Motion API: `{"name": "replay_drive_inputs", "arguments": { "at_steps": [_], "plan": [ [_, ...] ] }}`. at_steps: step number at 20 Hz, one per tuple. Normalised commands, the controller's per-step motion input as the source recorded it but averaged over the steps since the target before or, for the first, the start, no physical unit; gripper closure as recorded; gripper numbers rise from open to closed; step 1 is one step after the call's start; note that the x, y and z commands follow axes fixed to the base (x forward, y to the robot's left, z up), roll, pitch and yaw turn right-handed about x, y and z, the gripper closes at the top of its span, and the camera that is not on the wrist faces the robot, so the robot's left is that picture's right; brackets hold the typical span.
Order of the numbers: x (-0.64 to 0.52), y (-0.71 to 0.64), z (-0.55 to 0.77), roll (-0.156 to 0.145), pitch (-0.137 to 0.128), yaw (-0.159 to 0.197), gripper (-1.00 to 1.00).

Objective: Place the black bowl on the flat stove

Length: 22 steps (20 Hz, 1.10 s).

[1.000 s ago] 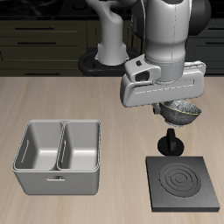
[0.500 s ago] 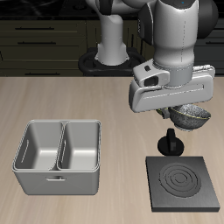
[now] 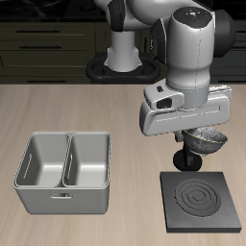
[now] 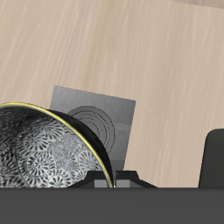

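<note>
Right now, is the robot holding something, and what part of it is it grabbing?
Yes. The gripper holds the black bowl by its rim, jaws pinched on the edge. The bowl hangs in the air, not yet on the flat stove.

high front view, close wrist view, both apparently sharing flat stove point(image 3: 202, 201)
</note>
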Motion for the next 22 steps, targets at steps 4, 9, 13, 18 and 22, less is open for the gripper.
{"name": "replay_drive_inputs", "arguments": {
  "at_steps": [4,9,13,18,22],
  "plan": [
    [0.06,-0.06,-0.13,-0.011,0.017,0.013,1.00],
    [0.11,0.07,-0.17,0.005,0.019,0.044,1.00],
    [0.09,0.08,-0.13,0.016,0.014,0.023,1.00],
    [0.07,0.09,-0.24,0.009,0.018,0.028,1.00],
    [0.01,0.01,-0.20,-0.009,0.027,0.020,1.00]
  ]
}}
